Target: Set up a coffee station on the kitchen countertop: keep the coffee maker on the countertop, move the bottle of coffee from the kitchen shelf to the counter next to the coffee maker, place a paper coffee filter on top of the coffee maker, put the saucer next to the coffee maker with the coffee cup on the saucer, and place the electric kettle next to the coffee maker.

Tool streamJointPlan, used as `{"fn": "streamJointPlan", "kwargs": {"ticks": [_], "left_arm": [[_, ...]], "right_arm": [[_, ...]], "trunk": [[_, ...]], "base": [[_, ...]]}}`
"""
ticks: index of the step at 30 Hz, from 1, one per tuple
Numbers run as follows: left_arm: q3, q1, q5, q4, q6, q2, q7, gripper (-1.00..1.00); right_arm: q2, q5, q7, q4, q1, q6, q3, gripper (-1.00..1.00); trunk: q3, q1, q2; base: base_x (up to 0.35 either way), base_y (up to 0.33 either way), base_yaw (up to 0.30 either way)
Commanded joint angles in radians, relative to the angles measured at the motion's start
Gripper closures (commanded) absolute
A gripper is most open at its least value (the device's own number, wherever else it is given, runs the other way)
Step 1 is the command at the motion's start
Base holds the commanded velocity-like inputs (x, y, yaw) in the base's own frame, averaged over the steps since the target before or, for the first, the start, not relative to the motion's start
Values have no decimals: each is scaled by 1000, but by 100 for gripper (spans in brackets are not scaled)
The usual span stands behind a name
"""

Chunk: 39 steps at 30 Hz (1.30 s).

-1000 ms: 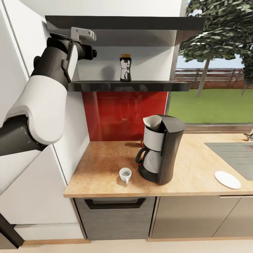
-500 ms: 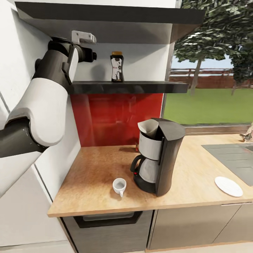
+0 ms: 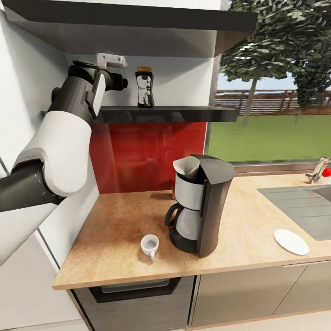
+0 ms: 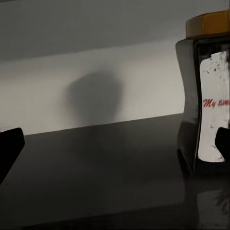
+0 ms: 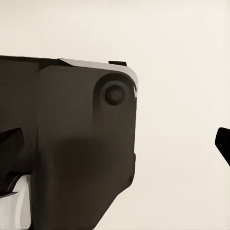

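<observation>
Left end effector (image 4: 115,143) spread wide and empty at shelf (image 3: 174,113) level, just beside bottle of coffee (image 3: 144,87) standing upright there. Right end effector (image 5: 120,143) likewise open, holding nothing. Below on tabletop (image 3: 119,230): coffee maker (image 3: 200,202) with paper filter (image 3: 186,165) on top, coffee cup (image 3: 150,245) beside, saucer (image 3: 291,242) well apart.

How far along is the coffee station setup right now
Done: the coffee maker stands on the countertop with a paper filter on top. In hand: the left gripper, open, is at the shelf beside the coffee bottle, not gripping it. Left: the cup sits on the counter, not on the saucer, which lies apart by the sink; the kettle also remains.
</observation>
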Motion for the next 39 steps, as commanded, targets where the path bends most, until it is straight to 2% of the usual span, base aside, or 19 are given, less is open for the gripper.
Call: {"fn": "streamJointPlan", "kwargs": {"ticks": [1,5,8,12,25,29,31,36,39], "left_arm": [[7,5,-10,5,3,-2,-8,-100],[8,16,-10,21,3,-2,-9,-100],[2,33,-14,30,2,-2,-26,-100],[1,55,-15,30,-1,-2,-48,-100],[-1,58,-14,5,-1,-2,-121,-100],[1,58,-13,-17,0,-2,-122,-100],[1,58,-8,-29,0,-2,-122,-100],[0,58,50,-51,0,-2,-118,-100],[0,58,63,-52,0,-2,-116,-100]], "right_arm": [[2,7,-5,-2,0,0,0,-100],[3,7,-5,-2,0,0,0,-100],[19,7,-4,-4,0,0,0,-100],[23,7,-4,-4,0,0,0,-100],[24,7,-3,-3,0,0,0,-100],[24,7,-4,-2,0,0,0,-100],[23,7,-4,-2,0,0,-1,-100],[22,7,-4,-2,0,0,0,-100],[21,7,-4,-2,0,0,0,-100]], "trunk": [[-2,1,-2],[-2,1,-2],[-2,1,-2],[-2,1,-2],[-2,1,-2],[-2,1,-2],[-2,1,-2],[-2,1,-2],[-2,1,-2]], "base": [[0,0,0],[0,0,0],[0,0,0],[0,0,0],[0,0,0],[0,0,0],[0,0,0],[75,-21,0],[163,-54,0]]}}
